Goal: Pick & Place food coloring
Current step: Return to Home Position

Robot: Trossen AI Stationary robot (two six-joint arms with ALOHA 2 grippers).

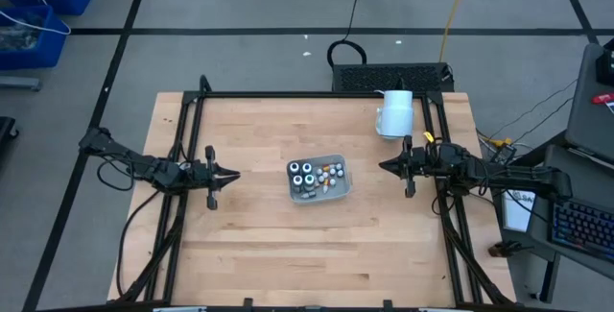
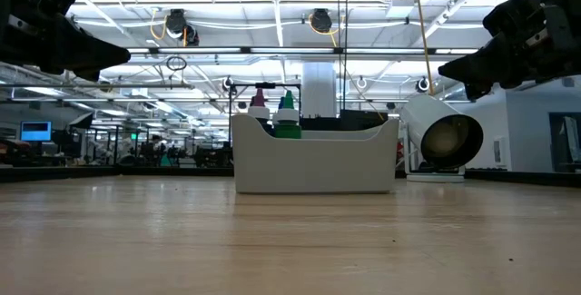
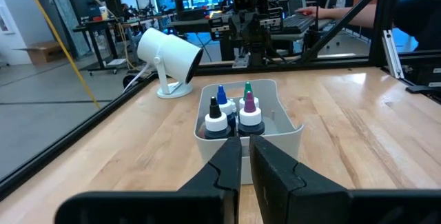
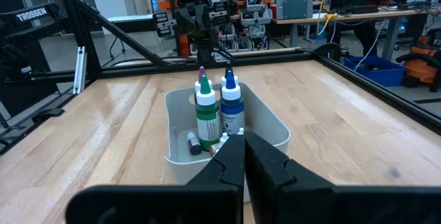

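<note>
The food coloring (image 1: 305,174) stands in a pale grey tray (image 1: 342,189) at the table's middle. It is several dark bottles with white caps and blue, green, purple and black tips (image 3: 234,114) (image 4: 217,117), with tiny bottles lying beside them (image 1: 331,171). My left gripper (image 1: 232,173) hovers level to the left of the tray and points at it. Its fingers (image 3: 244,145) are shut on nothing. My right gripper (image 1: 384,166) hovers level to the right of the tray, shut (image 4: 241,138) and holding nothing. Both are clear of the table.
A large white mug-like cylinder (image 1: 394,112) is held sideways on a small stand at the far right of the table, its mouth showing in the low view (image 2: 445,136). A black frame (image 1: 288,94) borders the wooden tabletop. Bare wood lies around the tray (image 2: 313,163).
</note>
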